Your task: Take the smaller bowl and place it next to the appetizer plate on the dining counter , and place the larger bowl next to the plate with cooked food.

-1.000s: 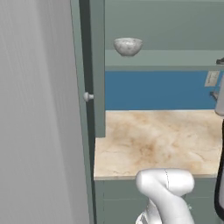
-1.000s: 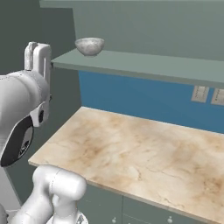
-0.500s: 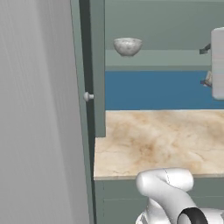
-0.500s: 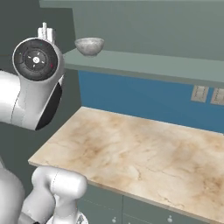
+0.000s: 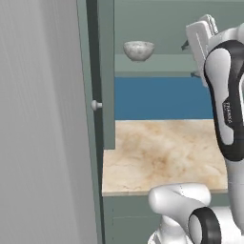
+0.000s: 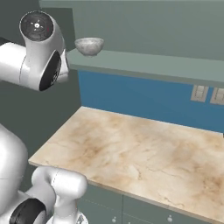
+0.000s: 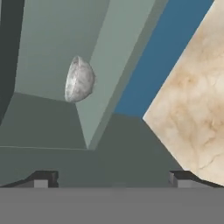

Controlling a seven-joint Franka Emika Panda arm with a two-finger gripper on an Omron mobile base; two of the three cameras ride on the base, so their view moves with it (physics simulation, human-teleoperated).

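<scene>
Claw (image 7: 113, 178) apparently raised nearer smaller bowl (image 7: 78, 79), open

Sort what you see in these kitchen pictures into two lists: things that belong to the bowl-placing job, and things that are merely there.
Belongs to the job:
- the smaller bowl, on the cabinet shelf
- the gripper, jaws open, empty

Merely there:
- marbled counter top
- open cabinet door with its knob
- blue back wall
- wall sockets

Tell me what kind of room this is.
Looks like a kitchen: a marbled counter over grey-green cabinet fronts, a blue backsplash with wall outlets, and a small speckled bowl on an open cupboard shelf.
</scene>
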